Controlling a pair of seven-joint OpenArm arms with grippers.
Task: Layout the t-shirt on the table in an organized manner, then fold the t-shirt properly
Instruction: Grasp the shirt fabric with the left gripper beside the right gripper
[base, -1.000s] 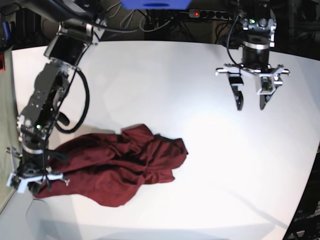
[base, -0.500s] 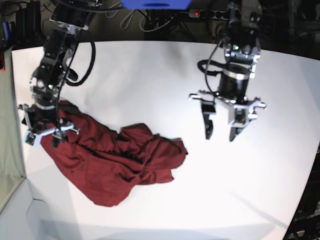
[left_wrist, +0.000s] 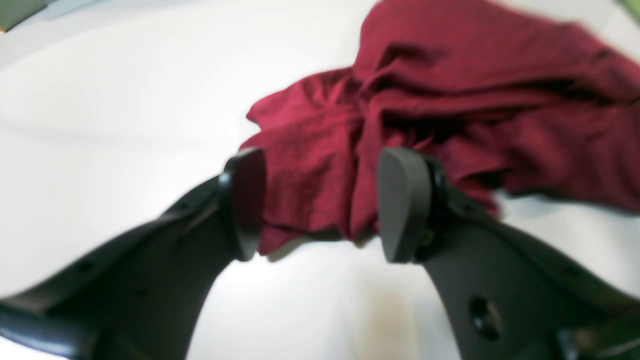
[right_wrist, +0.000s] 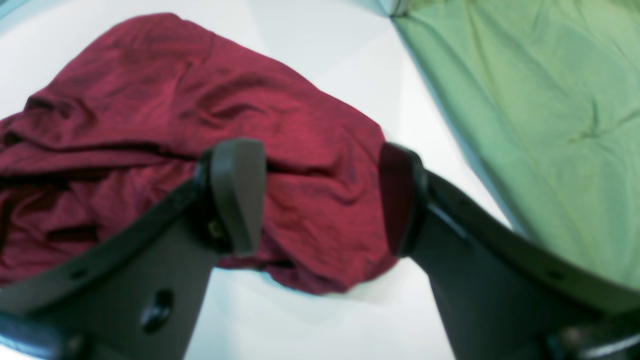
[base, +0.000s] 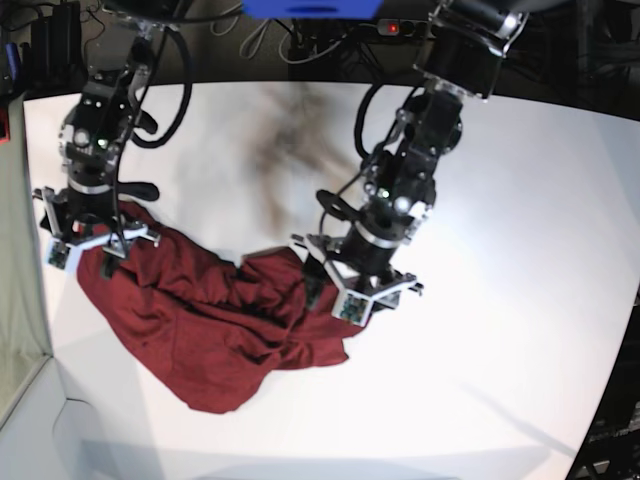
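Maroon t-shirt (base: 215, 330) lies crumpled on the white bench (base: 500, 330). Left fingers (left_wrist: 400, 205) are spread, cloth between them. Right fingers (right_wrist: 237, 195) are spread too, over its edge.

You see the maroon t-shirt (base: 215, 325) lying crumpled on the white table (base: 520, 250), bunched toward your view's left half. The left gripper (base: 352, 290) hangs low over the shirt's right edge, its jaws in plain view. The right gripper (base: 88, 245) sits at the shirt's upper-left corner, open above the fabric.
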